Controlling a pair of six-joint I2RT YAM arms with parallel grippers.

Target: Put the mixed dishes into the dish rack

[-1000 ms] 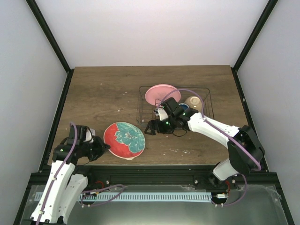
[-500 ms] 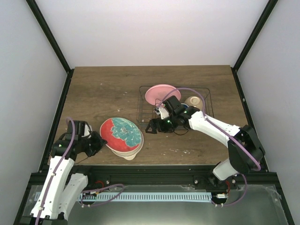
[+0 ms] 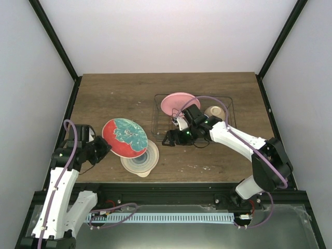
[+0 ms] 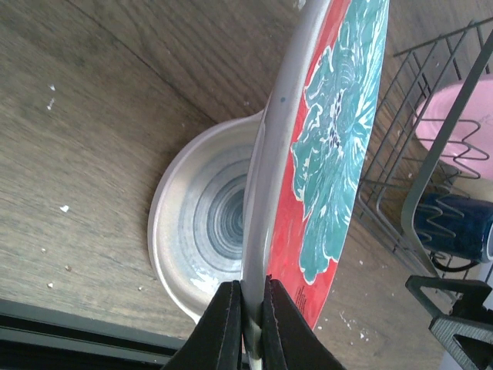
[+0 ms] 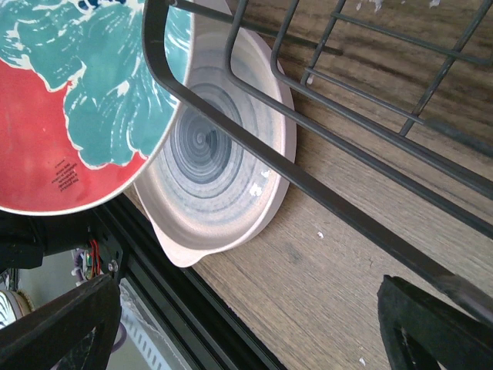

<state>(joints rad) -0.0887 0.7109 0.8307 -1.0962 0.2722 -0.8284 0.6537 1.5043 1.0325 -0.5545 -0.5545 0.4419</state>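
A: Logged left gripper point(image 4: 248, 308) pinched tight on the near rim of the red plate with teal flower pattern point(image 3: 123, 138). Reason for a rim hold?

B: Judged it the only hold that stands a plate on edge for the dividers of the dish rack point(image 5: 308, 179). Noted the plate held off the table point(image 3: 114, 98), left of the rack and above the pale blue-ringed plate point(image 3: 140, 160). Noted that one flat near the front edge, seemingly clear of the red one.

A: Orientation of the red plate?

B: Recorded it tilted, neither flat nor fully upright. Saw the patterned face turned up and toward the rack, the plain back toward the table's left side. Traced the long axis from the clamped rim outward, away from the wrist.

A: Right gripper point(image 3: 167, 140)?

B: Found the jaws spread wide and clamped on nothing, at the rack's front left corner, the rim wire crossing the wrist view. Judged it placed to receive or steady; could not tell which.

A: Already racked?

B: Counted the pink plate point(image 3: 175, 104) on edge at the back left and the small cream bowl point(image 3: 215, 111) at the back right. Spotted the dark blue mug point(image 4: 451, 227) through the wires.
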